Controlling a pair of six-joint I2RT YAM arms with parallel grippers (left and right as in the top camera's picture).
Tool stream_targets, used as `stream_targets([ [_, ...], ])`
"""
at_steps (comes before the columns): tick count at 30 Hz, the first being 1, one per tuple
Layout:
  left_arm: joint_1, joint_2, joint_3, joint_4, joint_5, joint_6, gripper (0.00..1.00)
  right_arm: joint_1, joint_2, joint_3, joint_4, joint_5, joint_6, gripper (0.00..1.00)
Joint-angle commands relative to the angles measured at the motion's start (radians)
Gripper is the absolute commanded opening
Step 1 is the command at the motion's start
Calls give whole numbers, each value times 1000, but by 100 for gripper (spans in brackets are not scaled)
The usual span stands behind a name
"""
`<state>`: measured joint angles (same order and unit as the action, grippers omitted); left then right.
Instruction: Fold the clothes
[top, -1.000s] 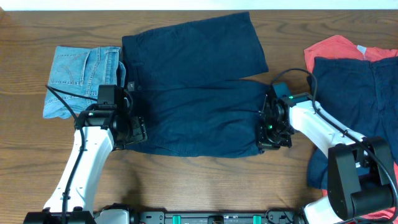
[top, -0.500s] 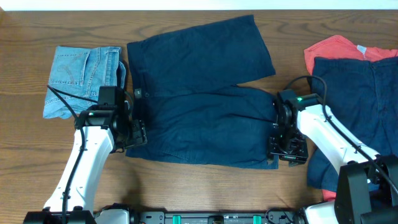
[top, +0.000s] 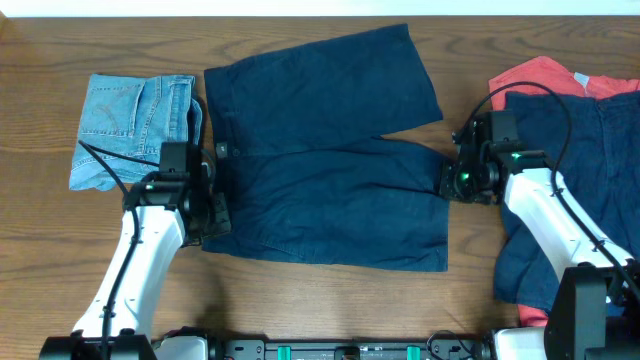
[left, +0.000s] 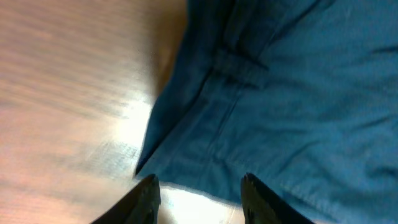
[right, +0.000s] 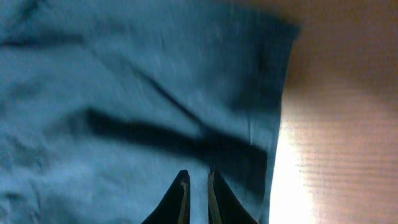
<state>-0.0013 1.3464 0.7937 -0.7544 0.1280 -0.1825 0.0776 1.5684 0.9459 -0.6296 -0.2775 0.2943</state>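
Navy shorts (top: 320, 170) lie flat on the bench (top: 330, 305); we have the left hand (left: 199, 191) partly closed over the waistband corner, right hand (right: 196, 183) nearly clenched at the leg hem, grip unclear, both ends staged for folding

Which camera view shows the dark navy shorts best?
The overhead view: the shorts lie spread on the table, both legs visible. The left wrist view shows only a waistband corner; the right wrist view only a blurred leg edge.

The navy shorts (top: 320, 170) are matt woven cloth; the folded denim (top: 130, 120) looks rougher; the table (top: 300, 300) is glossy grained wood.
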Motion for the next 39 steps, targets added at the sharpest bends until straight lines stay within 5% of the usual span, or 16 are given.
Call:
stream_targets([
  [1, 0, 6, -76, 63, 53, 5, 44, -9, 35, 6, 35, -1, 7, 10],
  [9, 0, 6, -198, 207, 22, 5, 44, -9, 201, 6, 107, 126, 118, 9],
  [16, 0, 6, -237, 249, -47, 5, 44, -49, 277, 6, 396, 155, 187, 1],
  [24, 0, 6, -237, 248, -62, 5, 44, -103, 275, 8, 561, 142, 181, 13],
  [29, 0, 6, -236, 248, -61, 5, 51, -120, 261, 20, 439, -93, -56, 43],
  [33, 0, 6, -232, 243, -57, 5, 60, -119, 257, 20, 293, -97, -125, 49],
  [36, 0, 6, -231, 241, -58, 5, 61, -117, 257, 20, 254, -87, -173, 40],
  [39, 0, 6, -231, 241, -58, 5, 61, -117, 257, 20, 288, -25, -168, 7],
])
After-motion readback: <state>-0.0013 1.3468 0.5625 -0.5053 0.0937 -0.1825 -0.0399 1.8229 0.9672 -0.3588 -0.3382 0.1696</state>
